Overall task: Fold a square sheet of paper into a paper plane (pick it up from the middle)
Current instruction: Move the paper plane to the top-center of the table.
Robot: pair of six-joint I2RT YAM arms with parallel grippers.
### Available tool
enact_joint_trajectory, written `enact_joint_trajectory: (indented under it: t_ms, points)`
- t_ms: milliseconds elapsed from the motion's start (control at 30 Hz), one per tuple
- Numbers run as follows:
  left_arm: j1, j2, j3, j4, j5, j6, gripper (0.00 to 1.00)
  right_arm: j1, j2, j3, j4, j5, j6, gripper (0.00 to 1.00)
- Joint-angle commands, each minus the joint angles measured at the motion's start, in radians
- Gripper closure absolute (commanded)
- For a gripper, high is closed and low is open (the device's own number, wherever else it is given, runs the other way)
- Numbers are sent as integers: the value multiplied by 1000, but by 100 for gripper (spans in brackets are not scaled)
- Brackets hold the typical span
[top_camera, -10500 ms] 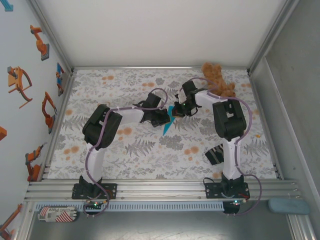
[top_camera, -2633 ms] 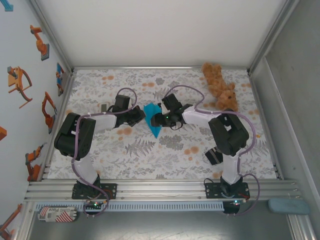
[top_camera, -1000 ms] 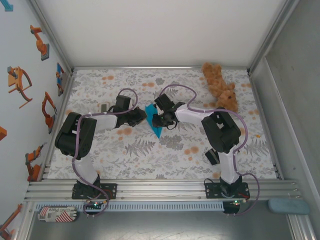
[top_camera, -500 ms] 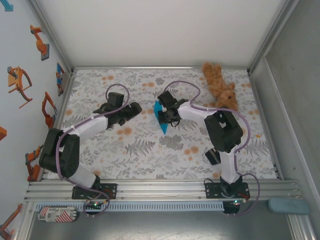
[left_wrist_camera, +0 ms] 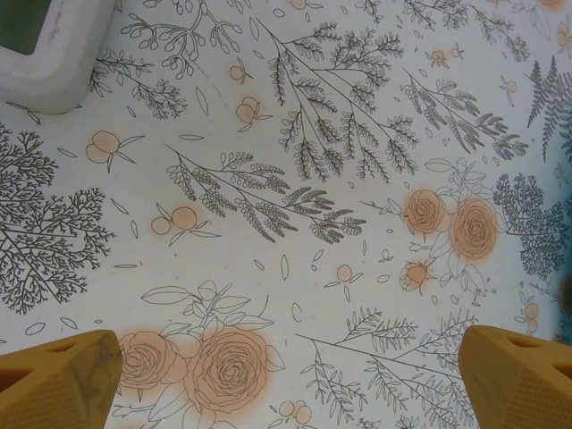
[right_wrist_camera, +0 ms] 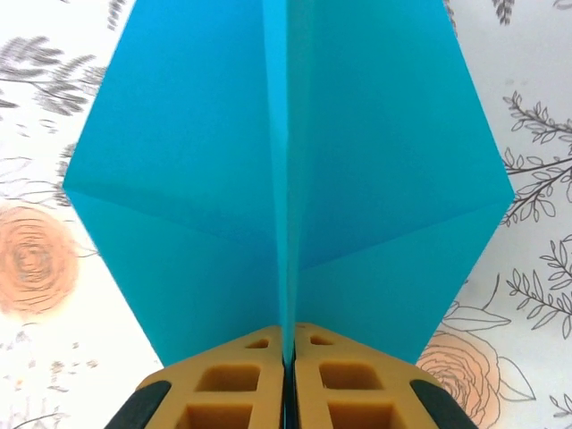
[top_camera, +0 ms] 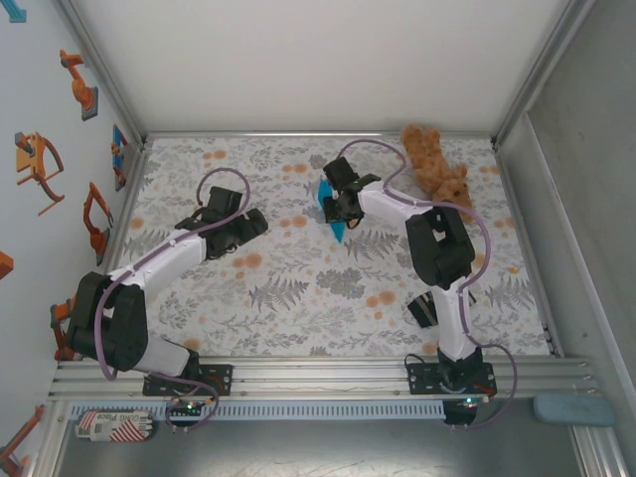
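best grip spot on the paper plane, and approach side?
Pinch the centre crease of the paper plane, end-on along it, as the right gripper does: wing panels splay either side, so that folded ridge is likely the only thin edge to close on.

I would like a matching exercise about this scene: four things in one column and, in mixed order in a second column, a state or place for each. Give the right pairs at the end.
Column 1
1. left gripper
2. right gripper
3. folded paper
4. teddy bear

Column 2
A. brown, lying in the far right corner
B. open, above the flowered table cover
C. cyan-blue, with a centre crease
D. shut on the folded paper

Pairs: 1-B; 2-D; 3-C; 4-A
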Motion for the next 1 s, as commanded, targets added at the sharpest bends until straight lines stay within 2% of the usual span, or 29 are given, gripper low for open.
enact_joint_trajectory:
  t_ms: [0,133,567,967]
  points:
    - [4,17,1,-18,8,20,4,-10,25,38,-46,5,-11,89]
    - [4,31,2,-11,20,14,4,-13,38,45,-62,32,3,85]
    - [4,51,6,-2,39,9,4,-13,75,38,-67,51,15,84]
    - [-2,78,15,3,56,4,4,-16,139,46,-85,129,38,74]
